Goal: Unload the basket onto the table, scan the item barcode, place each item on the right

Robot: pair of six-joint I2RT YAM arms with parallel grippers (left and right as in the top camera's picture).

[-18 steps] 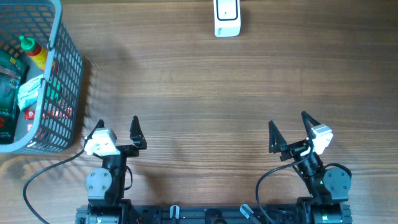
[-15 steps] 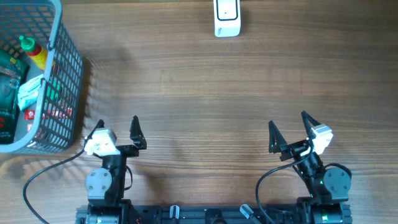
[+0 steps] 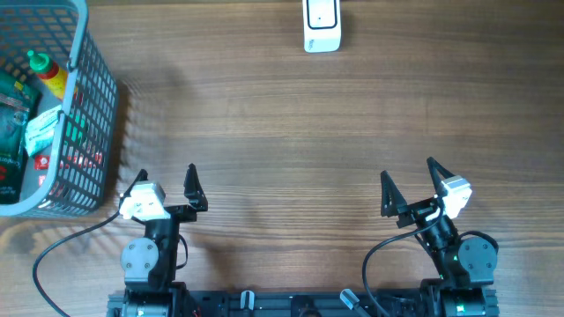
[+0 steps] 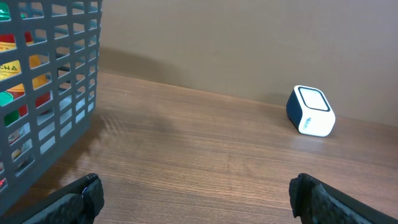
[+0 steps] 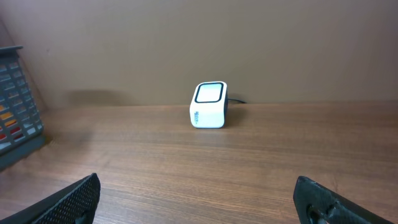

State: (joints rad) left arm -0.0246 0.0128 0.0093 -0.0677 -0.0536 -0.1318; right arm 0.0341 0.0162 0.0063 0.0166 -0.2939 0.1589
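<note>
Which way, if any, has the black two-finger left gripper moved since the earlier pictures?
No. The left gripper sits exactly where it was, beside the grey plastic mesh basket.

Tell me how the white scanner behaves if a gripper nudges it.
The scanner looks boxy and flat-bottomed, so it would probably slide, not roll. Small, so likely light. A dark cable seemingly behind it might tug back.

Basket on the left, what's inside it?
The basket holds a yellow bottle with a green cap, green packets and a white pouch; anything beneath them is covered.
</note>
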